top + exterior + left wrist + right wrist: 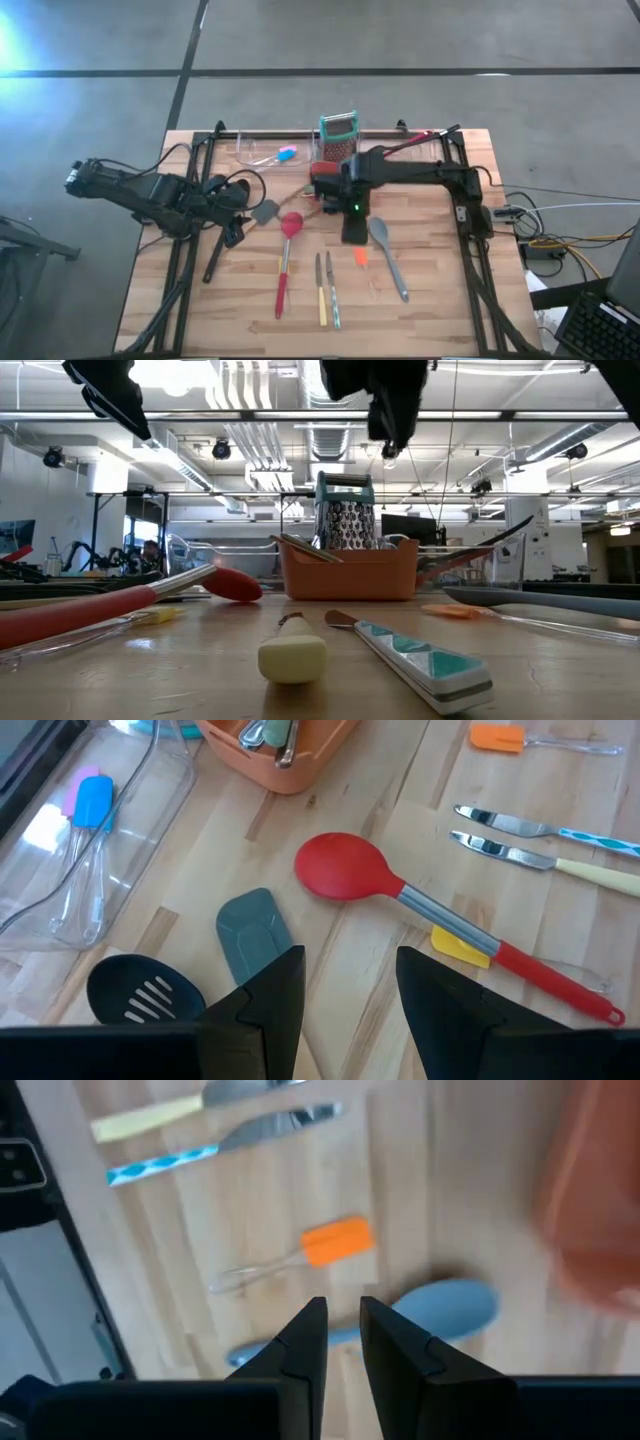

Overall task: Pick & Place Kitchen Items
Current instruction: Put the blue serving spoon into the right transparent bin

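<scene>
Narrowed to a slit and holding nothing, right gripper [343, 1342] above grey spoon [388, 256], at five o'clock from bin [330, 178]; left gripper [350, 995] parted; probably light, stiff, slick, best pinched mid-handle.

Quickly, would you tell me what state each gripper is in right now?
Left gripper: open, holding nothing.
Right gripper: nearly closed, nothing between its fingers.
</scene>
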